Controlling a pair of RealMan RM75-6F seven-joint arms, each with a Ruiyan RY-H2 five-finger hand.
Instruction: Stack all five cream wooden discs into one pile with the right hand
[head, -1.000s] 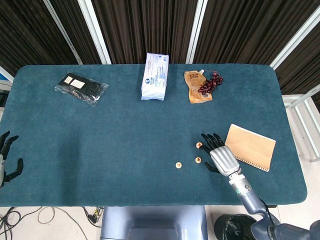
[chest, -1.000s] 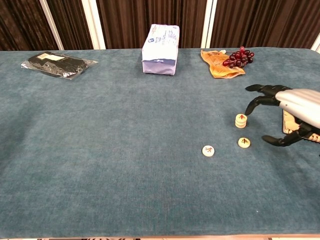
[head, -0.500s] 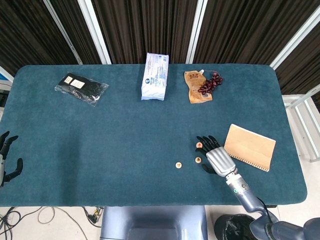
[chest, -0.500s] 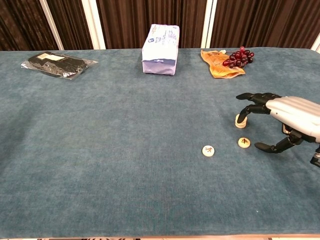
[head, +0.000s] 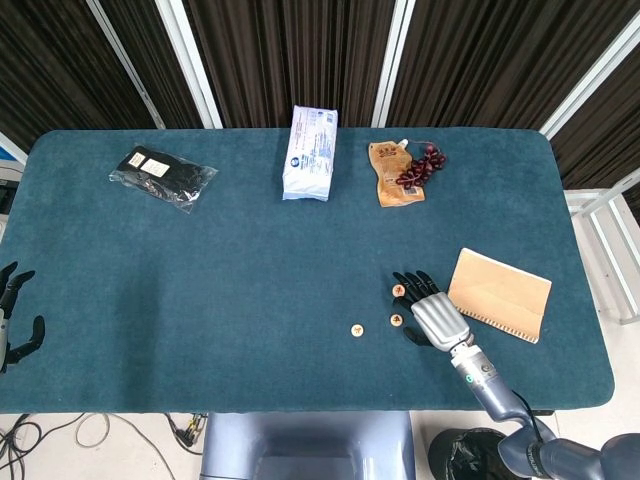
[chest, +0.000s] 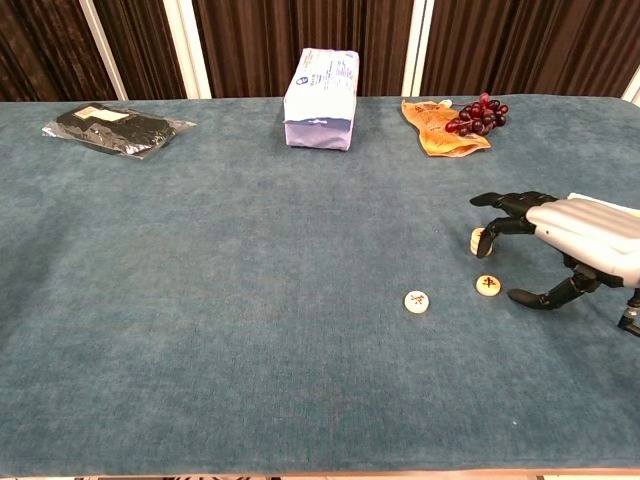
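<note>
A short stack of cream discs (head: 398, 290) (chest: 477, 240) stands on the blue table (head: 250, 270), partly hidden in the chest view by my right hand's fingertips (chest: 490, 226). Two single discs lie flat nearby: one (head: 396, 320) (chest: 487, 285) just in front of the stack, one (head: 356, 329) (chest: 416, 301) further left. My right hand (head: 430, 315) (chest: 575, 235) hovers right of them, fingers spread, thumb apart near the closer single disc, holding nothing. My left hand (head: 10, 320) hovers at the table's left edge, fingers apart and empty.
A brown notebook (head: 500, 293) lies right beside my right hand. Along the far side sit a black packet (head: 160, 175), a white pack (head: 310, 152) (chest: 322, 85), an orange pouch (head: 392, 175) and dark grapes (head: 425, 165) (chest: 478, 113).
My right hand has shifted left and lower, bringing its fingertips over the disc stack. The discs and the left hand have not moved.
</note>
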